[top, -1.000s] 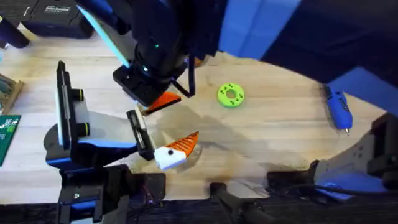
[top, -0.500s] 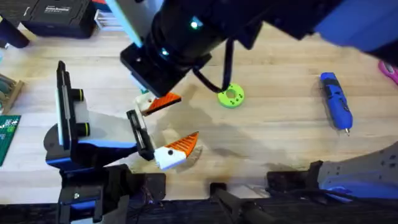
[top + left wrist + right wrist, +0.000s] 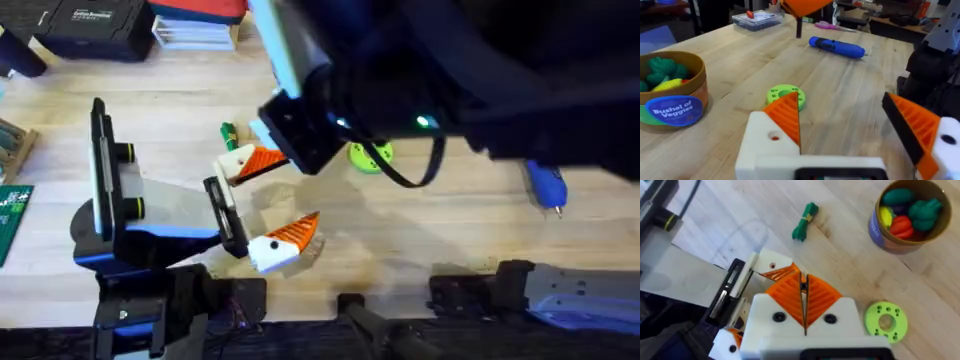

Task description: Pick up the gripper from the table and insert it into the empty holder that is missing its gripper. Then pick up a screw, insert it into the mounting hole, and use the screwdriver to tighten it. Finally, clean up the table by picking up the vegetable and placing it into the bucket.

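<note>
Reading "Bushel of Veggies", the bucket (image 3: 671, 95) label

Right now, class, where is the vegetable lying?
In the overhead view the vegetable lies on the table's left half, behind the holder; the right wrist view shows the bucket further off.

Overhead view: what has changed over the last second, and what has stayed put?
The right arm swung rightward across the table, uncovering the green vegetable and now hiding part of the screwdriver. Its gripper is shut and holds nothing. Unchanged: the left gripper, open near the holder, the green disc, and the screwdriver's position.
</note>
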You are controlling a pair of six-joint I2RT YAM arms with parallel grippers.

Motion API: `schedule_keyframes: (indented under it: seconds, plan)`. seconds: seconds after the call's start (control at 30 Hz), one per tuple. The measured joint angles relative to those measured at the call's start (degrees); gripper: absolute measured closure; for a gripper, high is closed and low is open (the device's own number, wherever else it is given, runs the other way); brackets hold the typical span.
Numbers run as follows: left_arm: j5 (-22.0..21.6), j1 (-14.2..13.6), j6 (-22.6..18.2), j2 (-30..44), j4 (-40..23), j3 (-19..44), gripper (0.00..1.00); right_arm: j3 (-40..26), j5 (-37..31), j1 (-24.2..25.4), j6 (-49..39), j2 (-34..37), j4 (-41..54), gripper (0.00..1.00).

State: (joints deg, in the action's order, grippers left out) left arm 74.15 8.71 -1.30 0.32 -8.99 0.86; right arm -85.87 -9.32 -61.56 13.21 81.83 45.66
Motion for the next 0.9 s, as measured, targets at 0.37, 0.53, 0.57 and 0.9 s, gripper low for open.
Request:
schedule_keyframes:
  seconds: [0.37,0.53,0.57,0.9]
  plan:
    - [0.0,0.0,0.0,0.0,0.0,0.0,0.015,11.6,11.4,1.0,-4.8,-2.1,-19.1,0.995]
    - [0.0,0.0,0.0,0.0,0.0,0.0,0.016,11.8,13.6,1.0,-7.1,-0.5,-19.2,0.995]
    - [0.0,0.0,0.0,0.0,0.0,0.0,0.015,11.8,13.9,1.0,-7.4,-0.2,-19.3,0.995]
    - [0.0,0.0,0.0,0.0,0.0,0.0,0.015,11.8,16.1,0.6,-12.3,1.2,-20.0,0.995]
